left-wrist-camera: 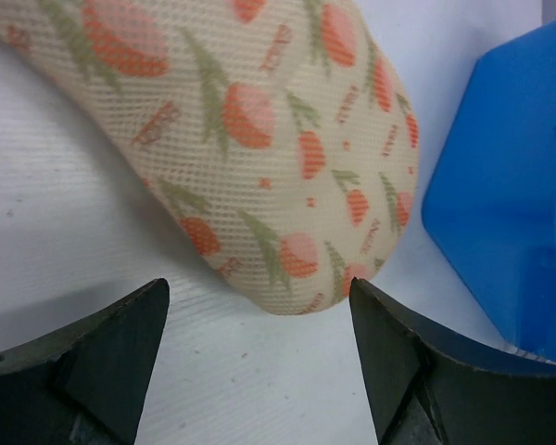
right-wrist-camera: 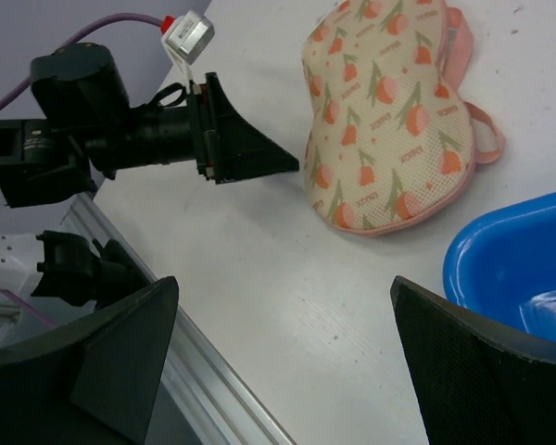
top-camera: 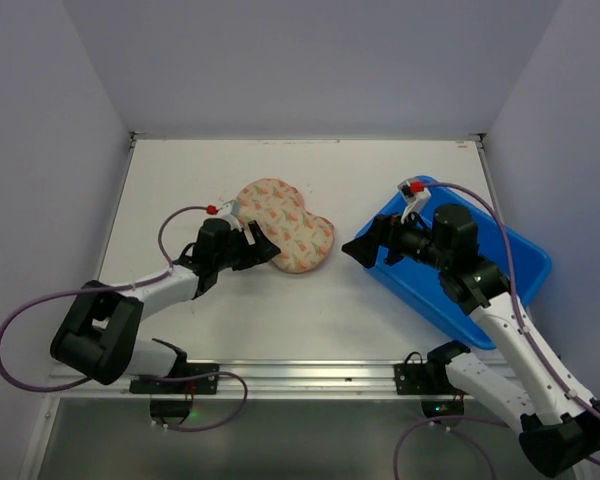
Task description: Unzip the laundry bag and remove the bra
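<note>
2 claws, both spread wide, nothing held. The pale pink peanut-shaped mesh laundry bag (top-camera: 285,225) with orange-red flower motifs lies on the white worktop (top-camera: 280,330) and looks zipped. Your left claw (left-wrist-camera: 258,292) is nearer, just beside the bag's near-left edge. Its long axis runs far-left to near-right. The right claw (right-wrist-camera: 283,283) hangs near the blue plastic tub (top-camera: 500,260). Zip pull unclear, bra not visible.

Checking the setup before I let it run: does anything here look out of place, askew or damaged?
Nothing looks spilled or damaged. The laundry bag lies flat on the table, no white fabric showing. Only the blue tub sits askew, diagonal to the table's edges. Left gripper and right gripper are open, holding nothing.
</note>
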Robot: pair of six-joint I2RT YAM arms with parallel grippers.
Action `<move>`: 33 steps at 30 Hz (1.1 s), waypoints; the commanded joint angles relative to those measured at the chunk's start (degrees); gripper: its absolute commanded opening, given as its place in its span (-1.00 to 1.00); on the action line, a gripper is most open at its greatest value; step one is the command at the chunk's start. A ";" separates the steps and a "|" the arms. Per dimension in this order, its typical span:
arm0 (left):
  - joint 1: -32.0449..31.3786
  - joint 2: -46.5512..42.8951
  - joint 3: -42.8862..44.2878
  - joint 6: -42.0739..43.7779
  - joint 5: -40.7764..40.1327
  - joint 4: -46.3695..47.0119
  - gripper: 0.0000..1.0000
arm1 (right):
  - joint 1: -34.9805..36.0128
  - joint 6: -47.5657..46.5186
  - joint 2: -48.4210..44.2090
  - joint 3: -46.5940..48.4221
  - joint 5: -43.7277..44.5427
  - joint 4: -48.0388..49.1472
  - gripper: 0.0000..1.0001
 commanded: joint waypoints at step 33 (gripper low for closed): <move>9.61 15.35 -8.20 -15.48 16.15 37.84 -1.00 | 26.75 -4.49 14.82 -7.09 24.71 19.74 0.97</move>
